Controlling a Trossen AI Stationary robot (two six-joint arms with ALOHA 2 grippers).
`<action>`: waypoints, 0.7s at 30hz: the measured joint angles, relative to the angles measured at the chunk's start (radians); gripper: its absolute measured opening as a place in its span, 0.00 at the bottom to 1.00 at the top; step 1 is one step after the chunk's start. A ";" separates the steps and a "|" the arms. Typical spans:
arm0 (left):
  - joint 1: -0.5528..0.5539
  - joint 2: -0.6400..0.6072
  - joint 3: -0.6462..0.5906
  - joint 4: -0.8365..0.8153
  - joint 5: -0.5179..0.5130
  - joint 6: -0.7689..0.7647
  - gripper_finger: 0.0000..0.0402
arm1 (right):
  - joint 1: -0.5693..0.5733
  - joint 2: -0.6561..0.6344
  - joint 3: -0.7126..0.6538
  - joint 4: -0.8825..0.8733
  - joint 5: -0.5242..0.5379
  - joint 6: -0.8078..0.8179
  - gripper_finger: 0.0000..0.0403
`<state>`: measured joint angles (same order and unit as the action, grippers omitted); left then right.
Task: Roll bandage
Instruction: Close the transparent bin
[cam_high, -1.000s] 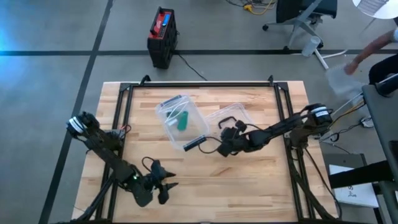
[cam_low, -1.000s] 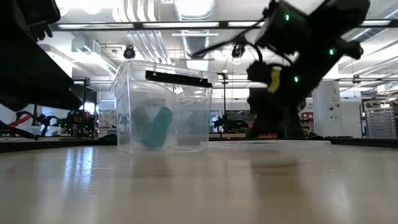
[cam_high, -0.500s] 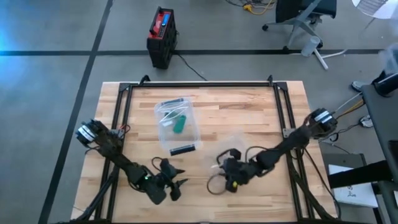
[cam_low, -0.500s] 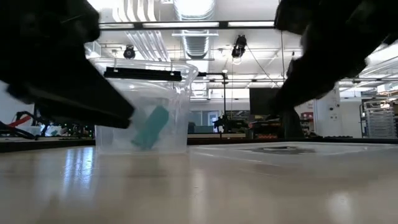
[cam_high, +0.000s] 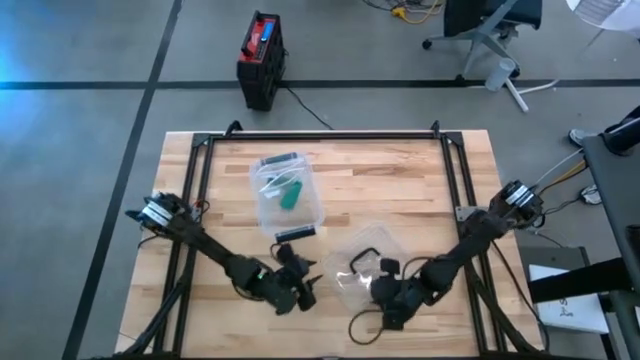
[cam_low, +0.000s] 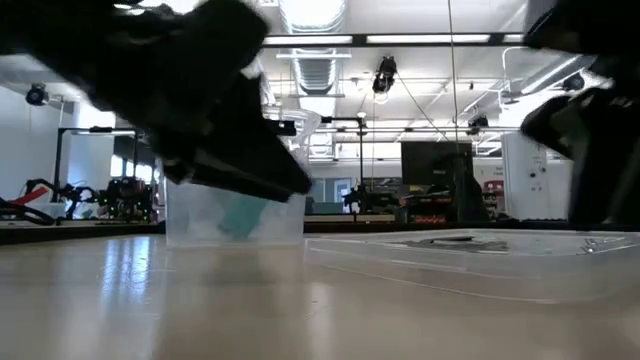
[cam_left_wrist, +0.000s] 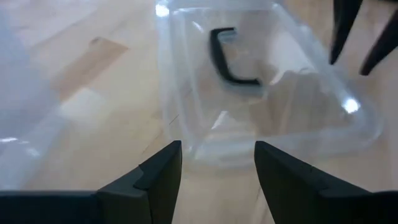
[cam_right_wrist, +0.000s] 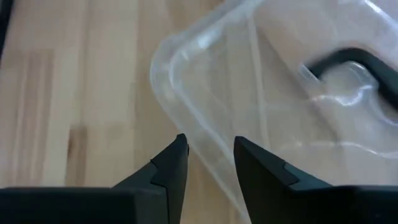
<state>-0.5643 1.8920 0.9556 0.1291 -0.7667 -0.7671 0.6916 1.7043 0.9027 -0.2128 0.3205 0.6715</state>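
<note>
A robotics lab: grey concrete floor (cam_high: 90, 150) with taped lines, exposed silver ceiling ducts (cam_low: 315, 60), a wheeled office chair (cam_high: 490, 35), equipment racks.

red-black case (cam_high: 262, 55) (cable trailing) on floor, office chair (cam_high: 487, 30)

Both dark arms reach low and inward along the near side of the tabletop (cam_high: 420, 190), meeting close to its middle. The left arm runs from its base at the left edge, elbow bent, to the left pincer (cam_high: 298, 290), whose two fingers (cam_left_wrist: 152, 180) stand apart with a clear gap between them. The right arm stretches from its base at the right edge down to the right pincer (cam_high: 388, 300), whose fingers (cam_right_wrist: 168, 168) stand narrowly apart, gripping nothing. The two pincers sit near each other, not touching.
</note>
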 joint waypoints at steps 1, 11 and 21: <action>0.017 0.000 0.003 0.018 0.033 0.014 0.48 | 0.013 -0.009 0.021 -0.052 0.008 0.001 0.31; 0.091 0.044 0.025 0.067 0.085 0.060 0.41 | 0.211 0.002 0.149 -0.387 0.238 0.113 0.33; 0.181 0.066 0.044 0.044 0.101 0.148 0.46 | 0.090 0.168 0.163 -0.161 0.260 -0.088 0.30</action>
<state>-0.3835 1.9583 0.9997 0.1732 -0.6652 -0.6194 0.7818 1.8726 1.0658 -0.3743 0.5809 0.5833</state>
